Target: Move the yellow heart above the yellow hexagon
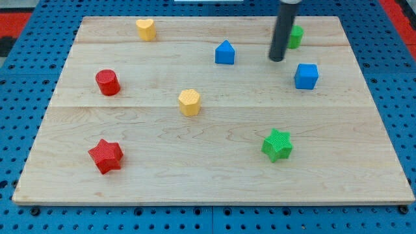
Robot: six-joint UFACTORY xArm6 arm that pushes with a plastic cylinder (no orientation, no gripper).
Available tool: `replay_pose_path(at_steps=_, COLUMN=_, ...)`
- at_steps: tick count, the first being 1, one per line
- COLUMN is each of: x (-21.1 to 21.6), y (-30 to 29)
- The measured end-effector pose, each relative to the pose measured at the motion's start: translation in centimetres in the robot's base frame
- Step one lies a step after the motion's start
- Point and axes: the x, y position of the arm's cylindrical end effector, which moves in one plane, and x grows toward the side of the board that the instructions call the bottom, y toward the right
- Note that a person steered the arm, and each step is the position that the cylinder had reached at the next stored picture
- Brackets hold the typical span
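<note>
One green block – shape unclear – behind my tip.

Straight dark rod — smooth, cylindrical

The board is pale wood with fine grain running across it. Around it lies a blue pegboard dotted with dark holes, with red patches at the view's top corners. The rod is dark grey down to my tip. The heart and hexagon are yellow. The cylinder and star are red. The house-shaped block and cube are blue. The star and the half-hidden block just behind my tip are green.
</note>
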Motion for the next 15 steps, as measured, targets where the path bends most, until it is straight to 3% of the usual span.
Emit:
replay_pose_path(at_steps=2, x=-9.6, y=-5.8)
replay_pose_path(at_steps=4, x=-13.2, y=-22.2)
replay_pose_path(at_steps=6, x=-9.2, y=-20.9)
replay_pose_path(at_steps=7, x=-11.8, y=-23.1)
replay_pose_path(at_steps=8, x=-9.8, y=-28.5)
replay_pose_path(at_steps=9, x=-5.7, y=-28.1)
replay_pose_path(at_steps=10, x=-9.5, y=-25.8)
replay_pose_path(at_steps=11, x=-8.0, y=-23.9)
replay_pose_path(at_steps=12, x=-2.5, y=-21.8)
replay_pose_path(at_steps=13, x=-2.4, y=-16.6)
replay_pose_path(at_steps=15, x=1.3, y=-19.8)
